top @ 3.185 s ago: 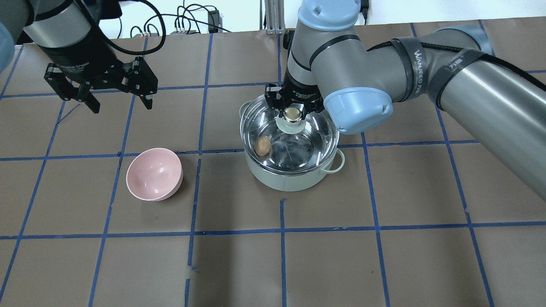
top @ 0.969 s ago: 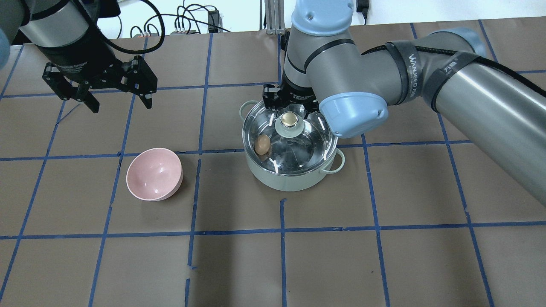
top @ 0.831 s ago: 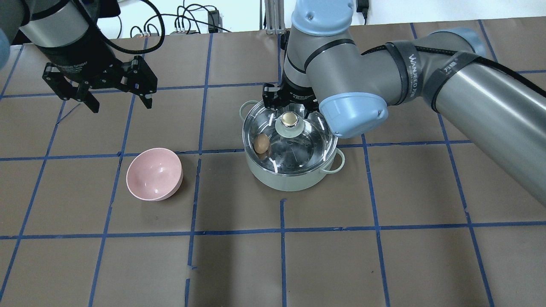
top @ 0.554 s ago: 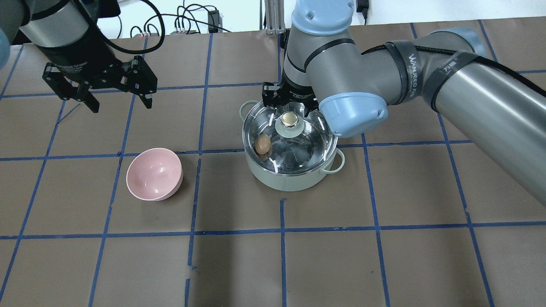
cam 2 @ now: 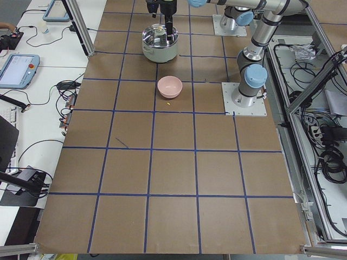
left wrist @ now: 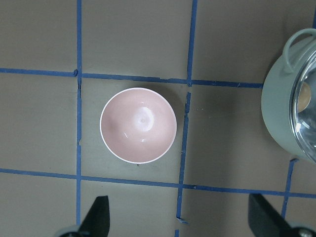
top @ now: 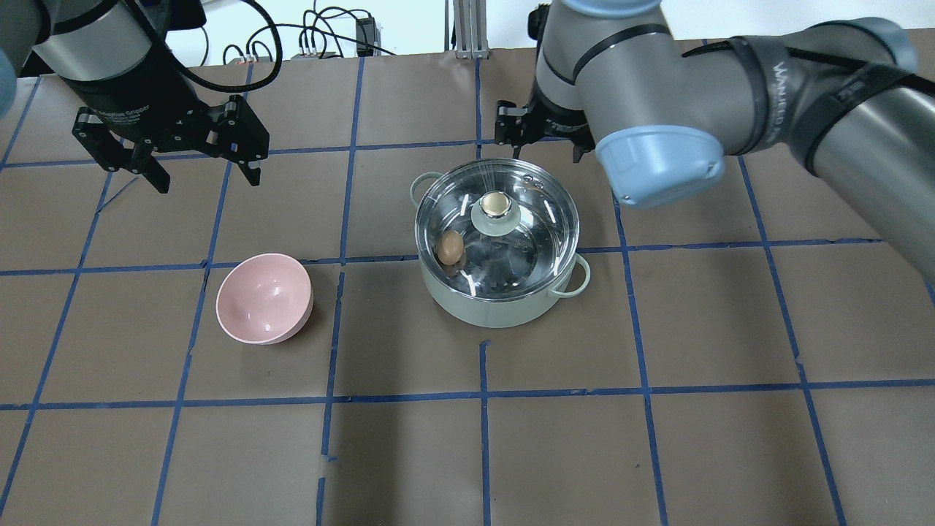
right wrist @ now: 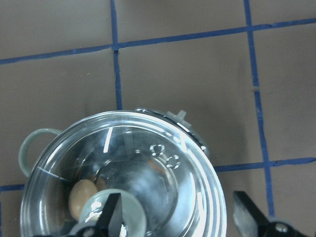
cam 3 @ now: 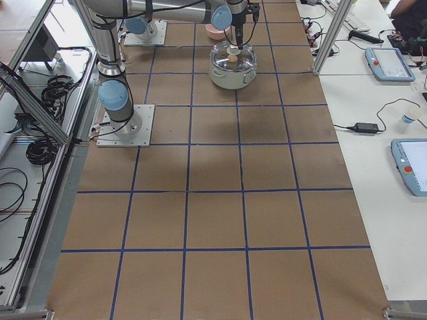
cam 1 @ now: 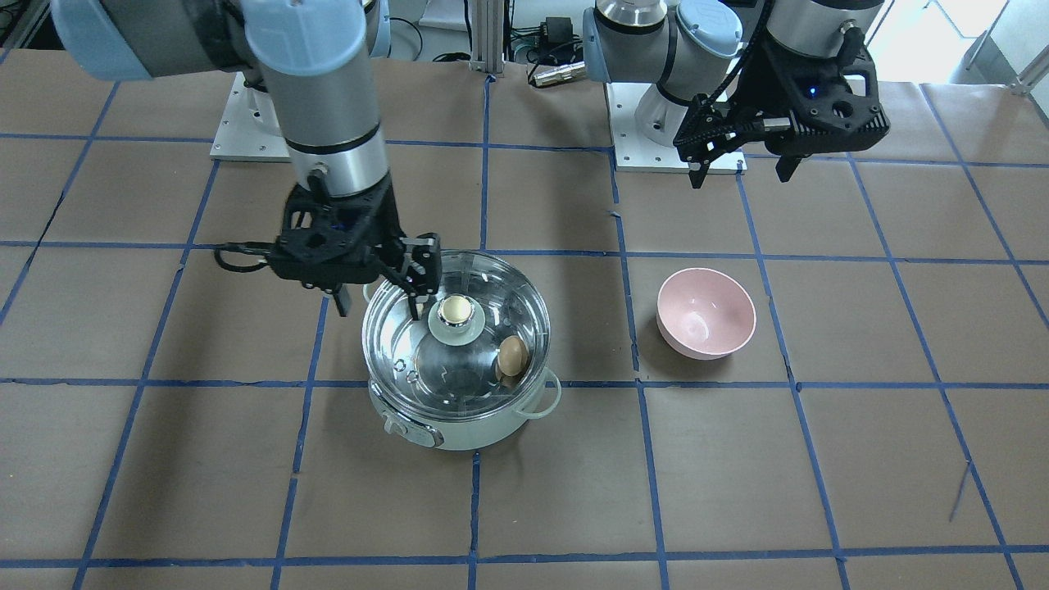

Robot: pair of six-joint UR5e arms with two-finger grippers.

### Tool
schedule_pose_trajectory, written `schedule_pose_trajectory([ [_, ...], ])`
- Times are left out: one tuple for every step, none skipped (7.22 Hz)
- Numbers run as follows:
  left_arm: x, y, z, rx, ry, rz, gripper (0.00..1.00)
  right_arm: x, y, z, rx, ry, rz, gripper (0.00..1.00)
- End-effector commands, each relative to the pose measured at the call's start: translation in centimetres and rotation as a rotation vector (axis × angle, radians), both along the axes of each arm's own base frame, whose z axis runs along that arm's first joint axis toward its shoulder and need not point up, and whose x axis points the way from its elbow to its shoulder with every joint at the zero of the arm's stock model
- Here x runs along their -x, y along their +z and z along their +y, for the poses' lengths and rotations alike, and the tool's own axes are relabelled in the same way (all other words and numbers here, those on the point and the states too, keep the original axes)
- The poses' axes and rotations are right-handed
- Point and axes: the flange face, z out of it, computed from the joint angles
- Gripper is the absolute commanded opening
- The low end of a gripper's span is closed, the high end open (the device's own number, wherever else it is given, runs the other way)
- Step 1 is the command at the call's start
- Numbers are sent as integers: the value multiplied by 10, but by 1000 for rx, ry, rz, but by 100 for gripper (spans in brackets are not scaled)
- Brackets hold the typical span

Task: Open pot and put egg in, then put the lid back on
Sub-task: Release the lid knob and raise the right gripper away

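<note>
Egg point(top: 449, 247) in the pot point(top: 504, 307) on the table point(top: 657, 453), lid point(top: 526, 219) seated on the rim: we judged the right fingers point(right wrist: 111, 213), spread apart above it, needed a straight lift clear of the knob point(top: 496, 204), while the left fingers point(left wrist: 98, 215) hung apart near the bowl point(top: 263, 298).

The right claw point(top: 540, 146) no longer closes round the knob point(top: 496, 204). It has let go and lifted clear, its jaws stand wide apart, and in the overhead view it now shows at about 1 o'clock from the knob. The lid point(top: 529, 245), earlier held by the knob, now sits flat and free on the pot point(top: 497, 310). The right arm point(top: 730, 88) has swung back with the claw.
</note>
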Motion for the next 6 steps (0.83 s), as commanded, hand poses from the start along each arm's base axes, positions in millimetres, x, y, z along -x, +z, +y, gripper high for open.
schedule_pose_trajectory([
  [0,1,0,1,0,0,100,69,27,-12,31,-48,14,100],
  [0,1,0,3,0,0,100,74,34,-11,39,-45,23,100],
  [0,0,1,1,0,1,100,77,38,3,-52,-53,42,100],
  [0,0,1,1,0,1,100,79,45,12,-78,-55,85,100],
  [0,1,2,3,0,0,100,79,44,13,-80,-52,98,100],
  [0,0,2,1,3,-3,100,79,43,13,-82,-51,99,100],
])
